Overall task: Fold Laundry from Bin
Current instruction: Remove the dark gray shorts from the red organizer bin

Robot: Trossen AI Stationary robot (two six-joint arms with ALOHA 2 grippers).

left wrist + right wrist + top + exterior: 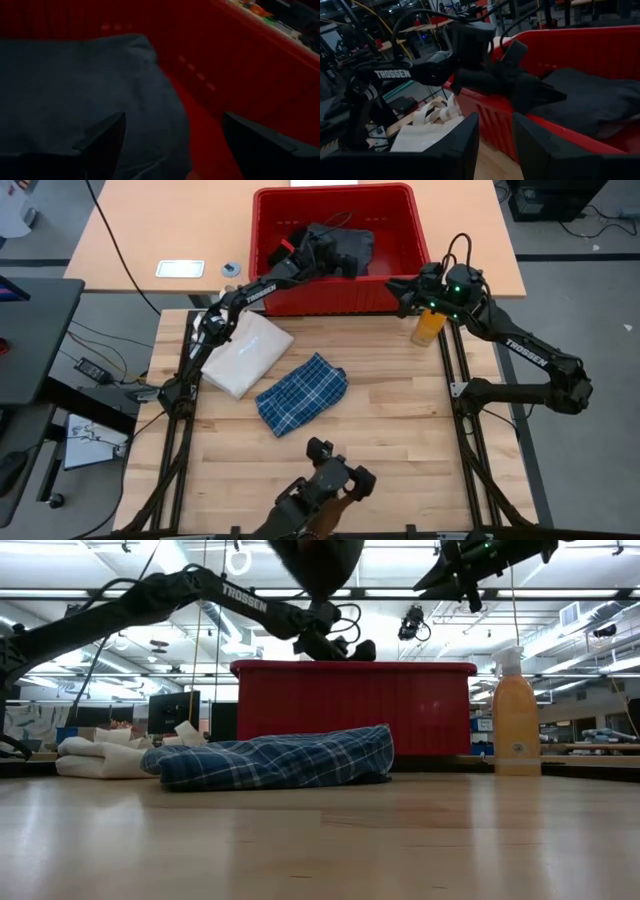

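The left gripper (pixel 318 242) is covering part of the dark laundry (pixel 345 248) inside the bin (pixel 400 285); the bin's wall is hiding the garments in the low view

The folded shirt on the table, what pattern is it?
Blue-and-white plaid; the shirt shows best in the high view.

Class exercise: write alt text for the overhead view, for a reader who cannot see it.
The left gripper, open, reaches into the red bin over dark laundry. The right gripper hovers beside the bin near an orange spray bottle. A folded plaid shirt and cream tote bag lie on the table.
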